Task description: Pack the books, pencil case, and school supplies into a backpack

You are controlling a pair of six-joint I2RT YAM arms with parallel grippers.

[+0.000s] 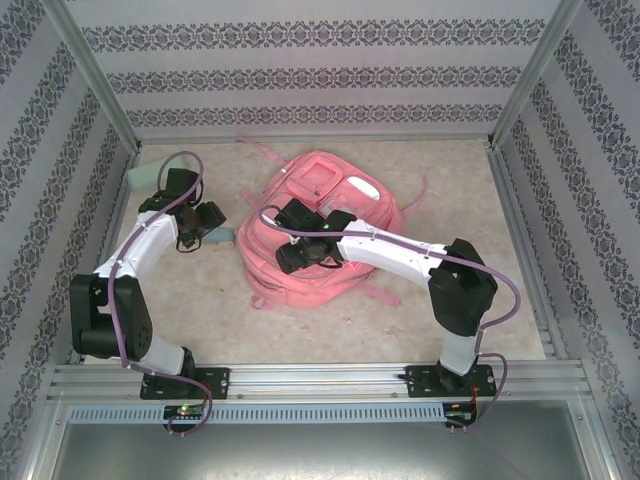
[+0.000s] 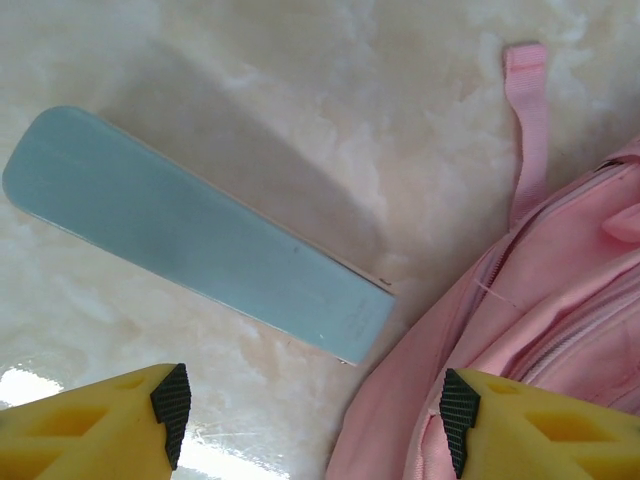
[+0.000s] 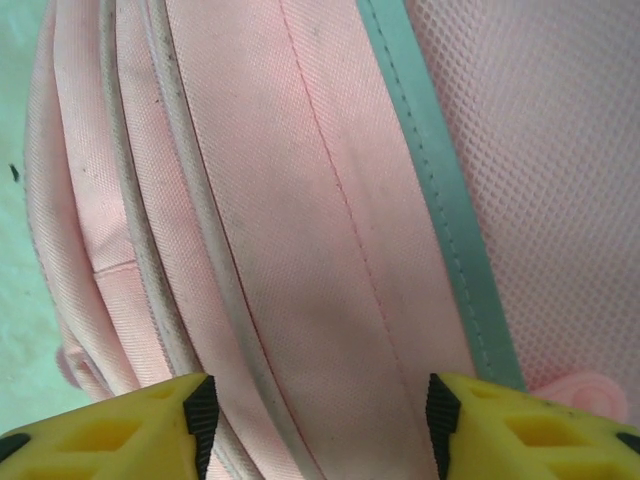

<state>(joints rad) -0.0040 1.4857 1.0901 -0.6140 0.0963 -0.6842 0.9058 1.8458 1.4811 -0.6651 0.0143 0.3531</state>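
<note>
Left wrist crops the backpack (image 2: 560,300); pencil case (image 2: 200,240) beside it, seemingly whole

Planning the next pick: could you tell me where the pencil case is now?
In the left wrist view the pencil case lies flat on the table, just left of the pink backpack, ahead of the left fingers.

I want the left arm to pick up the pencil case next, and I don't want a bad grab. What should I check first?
1. Open left gripper: ok.
2. Ungripped pencil case lying flat on the table: ok.
3. Gap between pencil case and backpack: ok, though narrow.
4. Case between the left gripper's fingers: not ok, it lies ahead of them.
5. Open right gripper over backpack fabric: ok.
6. Backpack compartment open for packing: cannot tell.
</note>
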